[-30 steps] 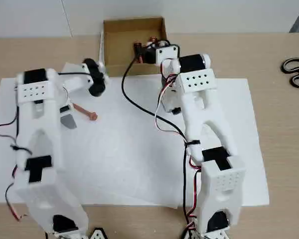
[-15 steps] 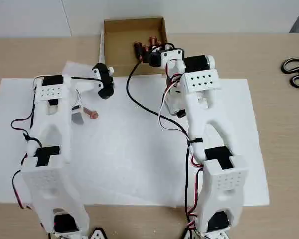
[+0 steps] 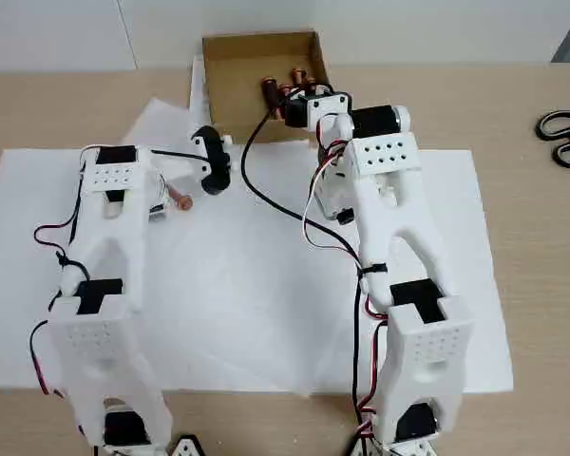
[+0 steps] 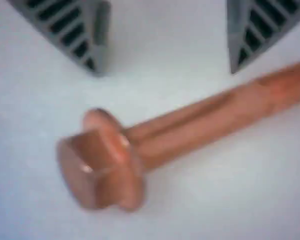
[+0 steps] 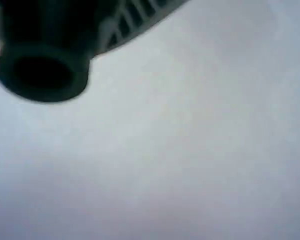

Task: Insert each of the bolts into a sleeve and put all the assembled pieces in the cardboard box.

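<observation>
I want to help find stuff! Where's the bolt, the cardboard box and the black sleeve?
bolt [image 4: 190, 123], left wrist view, on its copper shaft.
cardboard box [image 3: 234, 85], high view, on its bare floor.
black sleeve [image 5: 40, 96], right wrist view, on the rim below its hole.

Wood table [image 3: 513, 104], white sheet [image 3: 247, 313], scissors [image 3: 562, 138].

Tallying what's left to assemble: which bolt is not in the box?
The bolt lying on the white sheet by the open left gripper. The other copper pieces sit inside the cardboard box.
</observation>
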Available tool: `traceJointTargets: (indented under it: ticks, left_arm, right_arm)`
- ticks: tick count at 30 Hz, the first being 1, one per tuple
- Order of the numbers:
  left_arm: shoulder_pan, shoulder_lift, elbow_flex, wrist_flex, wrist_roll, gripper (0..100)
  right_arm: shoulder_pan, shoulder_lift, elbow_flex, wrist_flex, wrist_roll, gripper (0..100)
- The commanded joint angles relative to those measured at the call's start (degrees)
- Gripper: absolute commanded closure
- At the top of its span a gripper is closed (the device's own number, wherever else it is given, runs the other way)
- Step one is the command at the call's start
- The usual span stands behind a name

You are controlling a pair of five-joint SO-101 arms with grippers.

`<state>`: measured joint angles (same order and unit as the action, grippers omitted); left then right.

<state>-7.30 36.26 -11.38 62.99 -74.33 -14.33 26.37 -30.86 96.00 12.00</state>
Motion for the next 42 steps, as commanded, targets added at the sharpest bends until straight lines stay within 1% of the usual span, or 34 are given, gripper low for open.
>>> traceJointTargets:
  ticks: [1,3,7,10,15,23,28,31,38,42]
  left_arm:
    - [3.3,2.8,-1.9,-4.9,-4.1,91]
    - [3.3,2.5,-1.8,-4.0,-4.1,94]
    - [3.2,2.4,-2.0,0.8,-4.1,99]
    - [2.9,2.4,-2.1,7.4,-4.1,99]
    - [2.3,-1.1,-3.6,22.3,-4.1,99]
    - [0.7,-6.2,-3.2,37.3,-4.0,99]
    - [0.1,-6.5,1.3,37.5,-1.6,99]
    - [0.1,-9.4,4.1,37.5,-1.1,99]
    - [1.4,-26.3,13.2,37.5,-1.1,99]
    - [1.4,-36.1,15.5,37.4,-1.1,99]
  right_arm:
    - [0.5,-4.5,-0.3,0.1,0.6,99.5]
    - [0.5,-4.5,-0.3,0.1,0.6,99.5]
    - [0.5,-4.5,-0.3,0.0,0.6,99.5]
    - [0.5,-4.5,-0.4,-0.1,0.6,99.5]
    - [0.4,-4.6,-0.6,-0.1,0.6,99.5]
    - [0.4,-4.8,-0.6,-0.1,0.4,99.5]
    - [0.3,-5.8,-0.6,-0.1,0.3,99.5]
    - [0.3,-8.6,-0.6,-0.1,0.3,99.5]
    - [0.4,-10.2,-0.6,-0.1,0.2,99.5]
    - [0.4,-10.2,-0.6,-0.1,0.2,99.5]
